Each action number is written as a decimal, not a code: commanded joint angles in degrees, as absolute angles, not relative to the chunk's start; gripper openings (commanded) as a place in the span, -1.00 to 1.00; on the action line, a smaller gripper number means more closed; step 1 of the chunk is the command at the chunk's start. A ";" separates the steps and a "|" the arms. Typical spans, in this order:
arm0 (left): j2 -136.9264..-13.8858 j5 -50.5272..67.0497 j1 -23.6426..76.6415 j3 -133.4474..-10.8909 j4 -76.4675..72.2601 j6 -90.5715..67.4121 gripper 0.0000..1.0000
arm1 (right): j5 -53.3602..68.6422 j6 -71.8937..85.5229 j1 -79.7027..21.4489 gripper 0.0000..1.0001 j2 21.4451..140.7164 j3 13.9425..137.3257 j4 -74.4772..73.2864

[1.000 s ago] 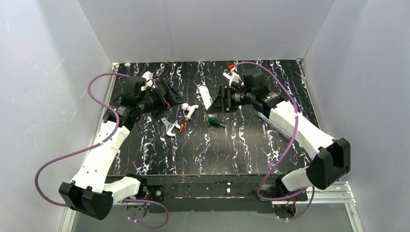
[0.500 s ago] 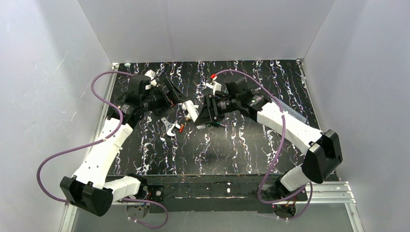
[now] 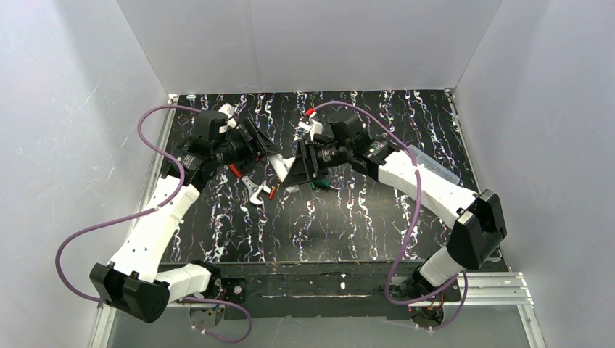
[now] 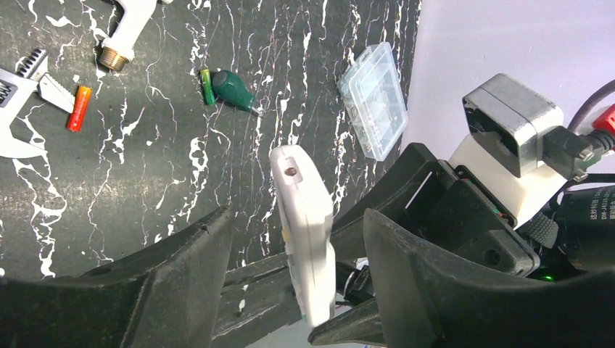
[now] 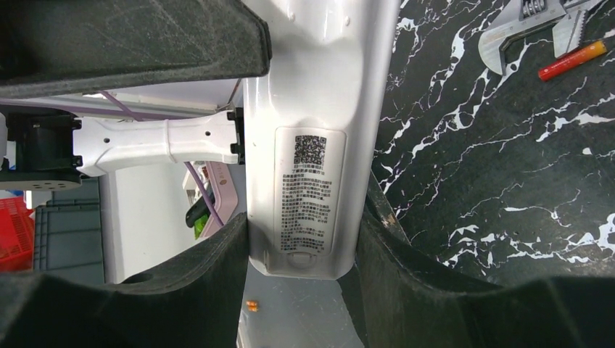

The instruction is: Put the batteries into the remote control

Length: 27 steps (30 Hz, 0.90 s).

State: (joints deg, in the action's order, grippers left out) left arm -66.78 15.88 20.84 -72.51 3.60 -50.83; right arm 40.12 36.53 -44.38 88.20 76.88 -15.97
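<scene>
The white remote control [image 5: 319,109] is held above the table with my right gripper [image 5: 301,232] shut on its sides; its labelled back faces the right wrist camera. My left gripper [image 4: 296,214] stands open around the same remote control [image 4: 301,210], with a gap on each side of it. In the top view both grippers meet at the remote control [image 3: 279,167] over the middle of the table. One red-orange battery [image 4: 78,109] lies on the table beside the wrench, seen also as the battery [image 5: 573,59] and the battery [image 3: 273,192].
A metal wrench [image 4: 14,138] lies left of the battery. A white fitting with a brass end [image 4: 127,29], a green-handled screwdriver [image 4: 232,88] and a clear plastic box [image 4: 373,98] are on the black marbled table [image 3: 348,225]. A thin red piece [image 3: 233,171] lies near my left gripper.
My right arm has carried the remote control leftward until it sits between the left gripper's jaws. The left jaws have narrowed around it.
</scene>
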 commanded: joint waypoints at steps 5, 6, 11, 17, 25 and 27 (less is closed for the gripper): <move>-67.57 16.70 21.09 -75.68 6.46 -50.37 0.08 | 42.37 35.10 -46.17 -0.97 89.19 81.56 -13.62; -67.59 16.70 21.09 -75.77 6.60 -50.32 0.03 | 42.32 34.93 -46.24 -0.97 89.13 81.65 -13.70; -67.61 16.70 21.09 -76.09 7.57 -50.02 -0.15 | 42.12 33.41 -46.57 -0.97 88.72 81.51 -13.89; -67.36 16.49 21.17 -75.95 8.56 -49.92 -0.69 | 40.15 31.05 -46.67 -0.97 88.40 81.32 -15.34; -66.92 16.78 21.09 -75.61 8.83 -49.20 -1.00 | 35.24 26.45 -46.76 -0.07 86.50 81.20 -17.80; -66.79 16.64 21.09 -75.83 9.36 -48.69 -1.00 | 32.74 24.30 -46.80 0.35 84.82 80.63 -17.84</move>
